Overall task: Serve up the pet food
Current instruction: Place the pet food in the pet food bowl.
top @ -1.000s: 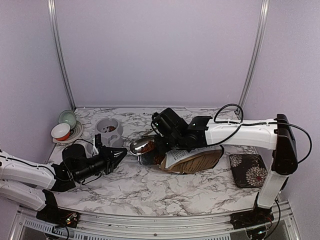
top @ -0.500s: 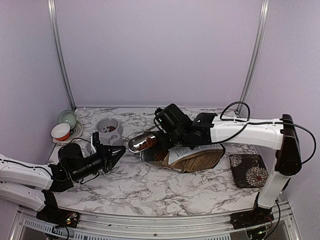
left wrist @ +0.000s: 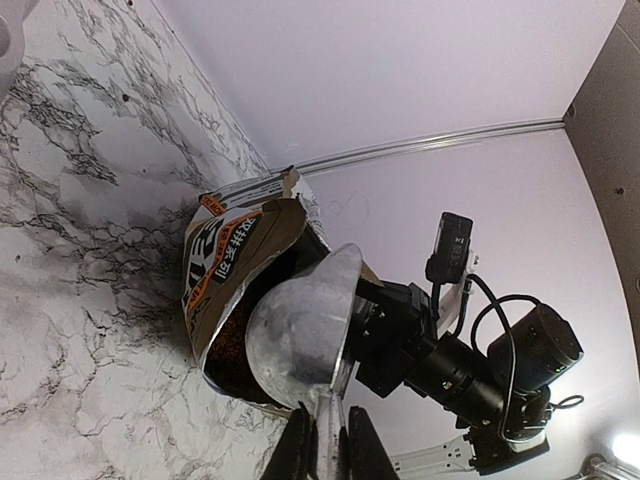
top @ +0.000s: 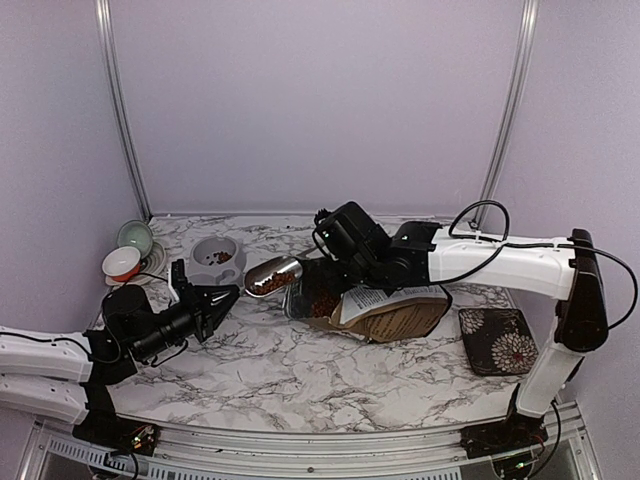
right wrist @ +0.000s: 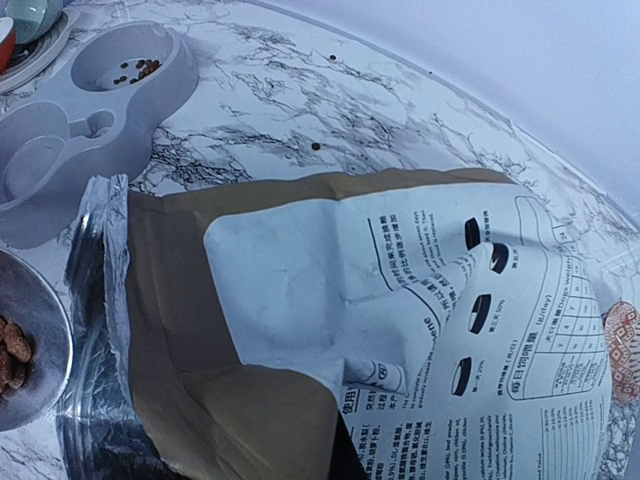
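My left gripper (top: pixel 228 294) is shut on the handle of a metal scoop (top: pixel 272 275) and holds it above the table, just left of the bag mouth. The scoop carries a small load of reddish-brown pet food (top: pixel 268 283). In the left wrist view the handle sits between my fingers (left wrist: pixel 296 445), with the scoop's underside (left wrist: pixel 295 340) ahead. The scoop's rim and pet food (right wrist: pixel 10 345) also show in the right wrist view. The brown-and-white dog-food bag (top: pixel 385 312) lies open with pet food inside (left wrist: pixel 225 350). My right gripper (top: pixel 335 278) is shut on the bag's upper edge (right wrist: pixel 300 290).
A grey double pet dish (top: pixel 218 255) holding a few pellets (right wrist: pixel 140 68) stands behind and left of the scoop. A red-patterned small bowl (top: pixel 122 263) and a green cup (top: pixel 135 237) stand at far left. A dark floral mat (top: pixel 497 340) lies right of the bag.
My left gripper has carried the loaded scoop out of the bag mouth, up and to the left toward the grey dish. The right arm has shifted slightly back while holding the bag.
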`<state>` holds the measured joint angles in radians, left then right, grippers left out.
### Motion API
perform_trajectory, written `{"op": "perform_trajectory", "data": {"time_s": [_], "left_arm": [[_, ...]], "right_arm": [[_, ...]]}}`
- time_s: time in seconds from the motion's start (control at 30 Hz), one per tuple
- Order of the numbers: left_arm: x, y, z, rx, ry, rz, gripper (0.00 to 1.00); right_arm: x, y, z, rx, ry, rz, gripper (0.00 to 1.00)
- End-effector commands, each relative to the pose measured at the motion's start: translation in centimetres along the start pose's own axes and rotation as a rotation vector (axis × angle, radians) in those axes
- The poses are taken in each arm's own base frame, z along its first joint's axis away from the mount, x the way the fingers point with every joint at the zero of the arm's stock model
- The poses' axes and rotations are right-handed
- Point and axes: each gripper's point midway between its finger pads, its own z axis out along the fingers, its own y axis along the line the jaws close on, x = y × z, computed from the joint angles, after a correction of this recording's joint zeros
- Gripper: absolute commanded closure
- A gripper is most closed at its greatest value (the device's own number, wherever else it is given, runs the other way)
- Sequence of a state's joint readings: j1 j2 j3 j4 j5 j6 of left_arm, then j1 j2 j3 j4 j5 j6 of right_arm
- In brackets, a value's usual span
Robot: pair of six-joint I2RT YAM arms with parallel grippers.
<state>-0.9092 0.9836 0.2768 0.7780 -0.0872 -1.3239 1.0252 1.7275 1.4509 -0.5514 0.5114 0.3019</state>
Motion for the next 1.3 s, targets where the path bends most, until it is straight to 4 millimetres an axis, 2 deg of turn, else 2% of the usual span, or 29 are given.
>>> {"op": "perform_trajectory", "data": {"time_s": [0.0,0.2,0.5,0.67,0.73,0.93,1.27], "left_arm": [[-0.5,-0.3,-0.4,0.009,-0.02,0.0,1.0],[-1.2,-0.4,-0.9,0.02,-0.047,-0.023,1.0],[-5.0,0.1,-2.8,0.005,-0.142,-0.015,1.0],[-6.2,1.0,-3.8,-0.019,-0.175,-0.014,1.0],[-7.8,1.5,-4.6,-0.032,-0.225,-0.013,1.0],[-10.0,2.3,-6.1,-0.066,-0.281,0.004,1.0],[-11.7,4.9,-8.0,-0.125,-0.334,-0.001,1.0]], "right_arm": [[-4.8,-2.2,-2.8,0.034,-0.151,0.086,1.0],[-4.8,-2.2,-2.8,0.031,-0.152,0.088,1.0],[-4.6,-2.4,-2.9,0.035,-0.151,0.087,1.0],[-4.6,-2.3,-2.9,0.029,-0.151,0.089,1.0],[-4.6,-2.2,-2.9,0.027,-0.152,0.089,1.0],[-4.5,-2.3,-2.9,0.03,-0.15,0.086,1.0],[-4.2,-2.6,-2.9,0.038,-0.145,0.089,1.0]]}}
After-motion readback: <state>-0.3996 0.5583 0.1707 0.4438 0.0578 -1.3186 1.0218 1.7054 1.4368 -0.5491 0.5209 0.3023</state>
